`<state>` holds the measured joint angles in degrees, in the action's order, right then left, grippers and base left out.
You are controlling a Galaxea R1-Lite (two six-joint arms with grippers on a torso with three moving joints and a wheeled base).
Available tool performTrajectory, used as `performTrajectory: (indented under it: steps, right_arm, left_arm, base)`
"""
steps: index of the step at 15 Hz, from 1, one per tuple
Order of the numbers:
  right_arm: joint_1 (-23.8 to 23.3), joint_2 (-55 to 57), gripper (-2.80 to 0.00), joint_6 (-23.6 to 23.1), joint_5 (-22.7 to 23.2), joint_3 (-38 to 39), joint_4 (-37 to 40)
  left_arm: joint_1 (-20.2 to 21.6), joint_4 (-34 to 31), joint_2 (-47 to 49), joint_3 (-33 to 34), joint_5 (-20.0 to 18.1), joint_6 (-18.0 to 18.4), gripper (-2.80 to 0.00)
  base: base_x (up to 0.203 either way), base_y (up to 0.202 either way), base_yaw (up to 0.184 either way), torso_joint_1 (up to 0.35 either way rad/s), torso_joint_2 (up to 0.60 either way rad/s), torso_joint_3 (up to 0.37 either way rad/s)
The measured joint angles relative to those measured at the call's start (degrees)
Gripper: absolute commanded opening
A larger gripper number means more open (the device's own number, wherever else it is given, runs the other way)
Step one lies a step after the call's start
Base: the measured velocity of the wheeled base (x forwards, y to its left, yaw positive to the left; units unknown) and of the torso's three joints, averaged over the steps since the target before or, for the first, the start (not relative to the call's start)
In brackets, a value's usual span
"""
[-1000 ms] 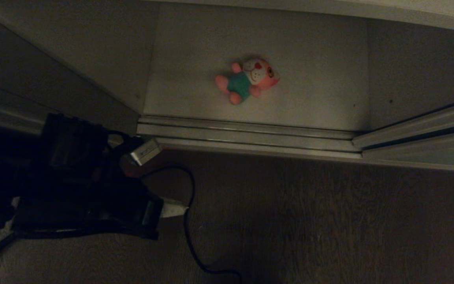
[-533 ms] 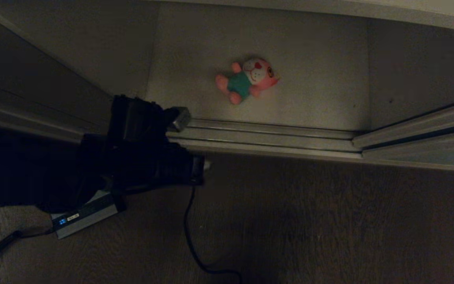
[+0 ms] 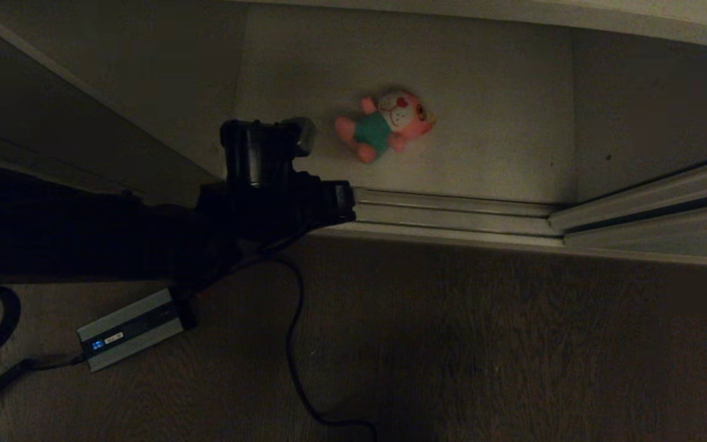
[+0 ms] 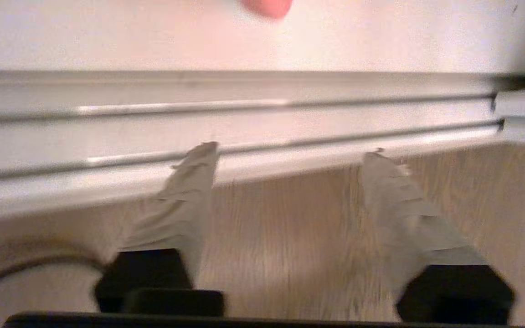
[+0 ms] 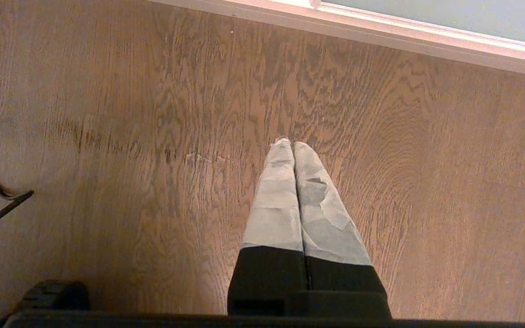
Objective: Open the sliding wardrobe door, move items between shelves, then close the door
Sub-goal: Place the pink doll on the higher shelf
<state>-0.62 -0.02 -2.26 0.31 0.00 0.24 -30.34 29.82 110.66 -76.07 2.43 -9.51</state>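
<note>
- The left gripper (image 4: pixel 290 152) has its two fingers spread wide apart, and nothing is between them.
- In the left wrist view its taped fingertips (image 4: pixel 198 157) point at the pale metal door track (image 4: pixel 262 132) at the front of the wardrobe.
- In the head view the left arm (image 3: pixel 145 233) reaches in from the left, over the track.
- The pink plush toy (image 3: pixel 384 126) with the teal outfit lies on the white bottom shelf (image 3: pixel 501 110), just past the arm's end and not touching it.
- The sliding wardrobe door (image 3: pixel 654 202) is pushed to the right, so the shelf is open to see.
- The right gripper (image 5: pixel 293 146) hangs over the brown wood floor (image 5: pixel 153 114) with its fingers pressed together and nothing in them.
- A black cable (image 3: pixel 295 344) and a small grey box (image 3: pixel 129 328) lie on the floor.
</note>
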Motion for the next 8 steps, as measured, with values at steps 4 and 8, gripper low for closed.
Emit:
performTrajectory:
  steps: [4, 8]
  right_arm:
    - [0.0, 0.0, -2.80, 0.0, 0.0, 0.0, 0.0]
    - [0.0, 0.0, -2.80, 0.0, 0.0, 0.0, 0.0]
  left_arm:
    - [-0.1, 8.0, 8.0, -6.2, 2.5, 1.1, 0.00]
    - [-0.3, 13.1, 15.1, -12.6, 4.8, 3.5, 0.00]
  base:
    - [0.000, 0.000, 0.000, 0.000, 0.00, 0.000]
    - [0.000, 0.000, 0.000, 0.000, 0.00, 0.000]
